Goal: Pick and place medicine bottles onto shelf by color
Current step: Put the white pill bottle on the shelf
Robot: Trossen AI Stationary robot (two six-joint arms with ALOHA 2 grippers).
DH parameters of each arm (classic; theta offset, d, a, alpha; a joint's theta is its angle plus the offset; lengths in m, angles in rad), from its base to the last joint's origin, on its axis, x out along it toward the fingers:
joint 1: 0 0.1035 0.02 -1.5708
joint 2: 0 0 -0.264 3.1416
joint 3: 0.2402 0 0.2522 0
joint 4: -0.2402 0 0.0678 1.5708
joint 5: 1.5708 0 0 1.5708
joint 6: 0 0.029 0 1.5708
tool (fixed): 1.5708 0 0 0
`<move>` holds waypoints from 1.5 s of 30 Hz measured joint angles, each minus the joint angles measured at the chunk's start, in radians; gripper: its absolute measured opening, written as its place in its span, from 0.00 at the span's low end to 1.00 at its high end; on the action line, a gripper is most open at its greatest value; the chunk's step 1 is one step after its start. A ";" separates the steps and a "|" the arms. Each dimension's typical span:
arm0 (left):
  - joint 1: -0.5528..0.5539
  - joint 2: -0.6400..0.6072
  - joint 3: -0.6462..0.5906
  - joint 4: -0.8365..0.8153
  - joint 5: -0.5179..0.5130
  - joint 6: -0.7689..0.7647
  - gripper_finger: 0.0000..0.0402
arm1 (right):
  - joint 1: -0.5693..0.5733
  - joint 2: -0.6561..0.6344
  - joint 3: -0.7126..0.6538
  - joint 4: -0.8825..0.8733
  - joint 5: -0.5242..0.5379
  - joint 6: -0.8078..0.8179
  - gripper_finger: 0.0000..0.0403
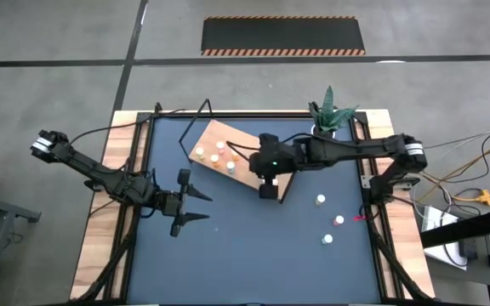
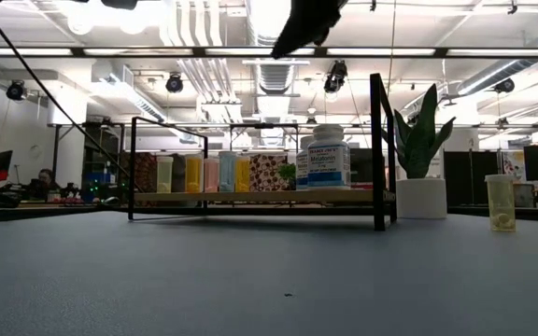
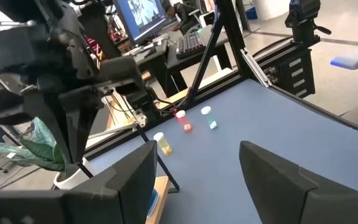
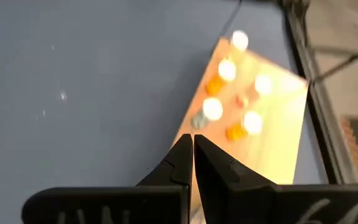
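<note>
The shelf (image 1: 236, 157), a light wooden board in a thin black frame, stands at the table's far middle, with several small white and orange medicine bottles (image 1: 217, 155) on it. My right gripper (image 1: 268, 192) hovers shut above the shelf's right end; in the right wrist view its gripper (image 4: 192, 155) has nothing between the fingers. My left gripper (image 1: 201, 206) is open near the table's left side, level, holding nothing. Three small bottles stand on the table at the right: (image 1: 320, 201), (image 1: 339, 220), (image 1: 327, 240). A bigger white bottle (image 2: 325, 159) stands on the shelf.
A white pot with a green plant (image 1: 330, 115) stands at the far right corner, beside the shelf. A yellowish bottle (image 2: 501, 203) shows at the right in the low view. The dark blue tabletop (image 1: 253, 255) stretches toward the near edge, and black frame rails (image 1: 134, 170) run along both sides.
</note>
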 joint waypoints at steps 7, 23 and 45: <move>-0.001 -0.001 0.000 -0.018 0.000 -0.050 0.53 | -0.041 0.080 0.095 -0.257 -0.055 0.108 0.02; 0.000 -0.028 0.001 -0.128 0.001 -0.160 0.53 | -0.074 0.098 0.109 -0.268 -0.069 0.159 0.02; 0.000 -0.035 0.000 -0.135 0.001 -0.160 0.53 | -0.127 0.166 0.074 -0.301 0.035 0.153 0.02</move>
